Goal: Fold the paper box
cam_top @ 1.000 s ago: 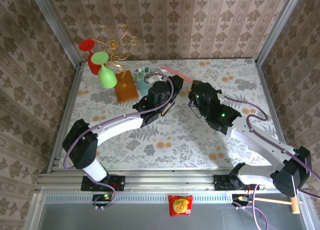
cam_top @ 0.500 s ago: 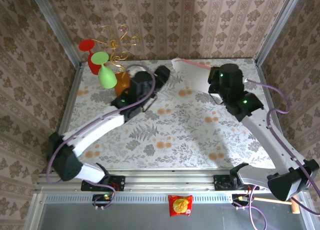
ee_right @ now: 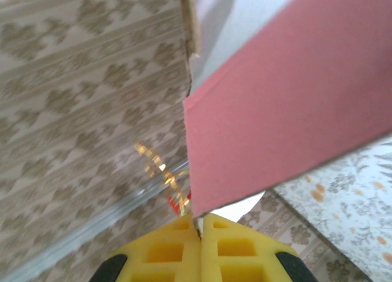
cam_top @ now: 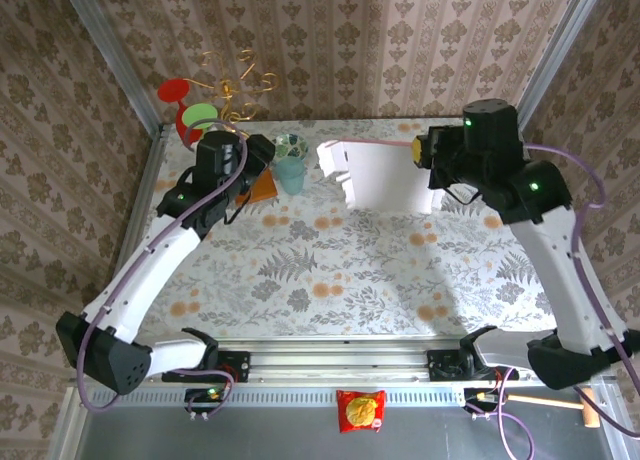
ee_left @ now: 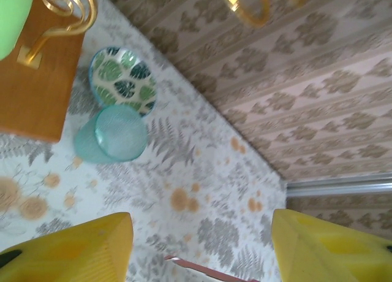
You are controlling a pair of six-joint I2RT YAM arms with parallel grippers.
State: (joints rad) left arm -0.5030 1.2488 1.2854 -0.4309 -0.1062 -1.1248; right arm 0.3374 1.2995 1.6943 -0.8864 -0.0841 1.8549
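You are holding the paper box (cam_top: 385,180) up off the table (cam_top: 330,280) at its far right, with your right gripper (cam_top: 421,152) clamped on the box's right-hand edge. In the right wrist view the yellow fingers (ee_right: 159,251) are meeting on the thin card with no gap between them. The sheet is hanging with its white side toward the overhead camera. Its long axis is running left to right across the table, so the free end with the flaps is pointing toward your left arm.

Your left gripper (ee_left: 201,225) is standing wide with nothing between its fingers, hovering over the far left corner. The box is lying to its right, near but not touching. A thin pink strip, probably the box's edge, is showing at the bottom of the left wrist view.

The left arm is the free one, so I am judging that the coming fold is turning on a rightward reach to that flap end. The teal cup (cam_top: 290,173) and the leaf-patterned bowl (cam_top: 291,143) are standing just beside each other, between the left gripper and the box. The orange-brown block (ee_left: 33,80) with its gold wire stand (cam_top: 236,80) is sitting close under your left wrist, so you are risking a knock if you are travelling low
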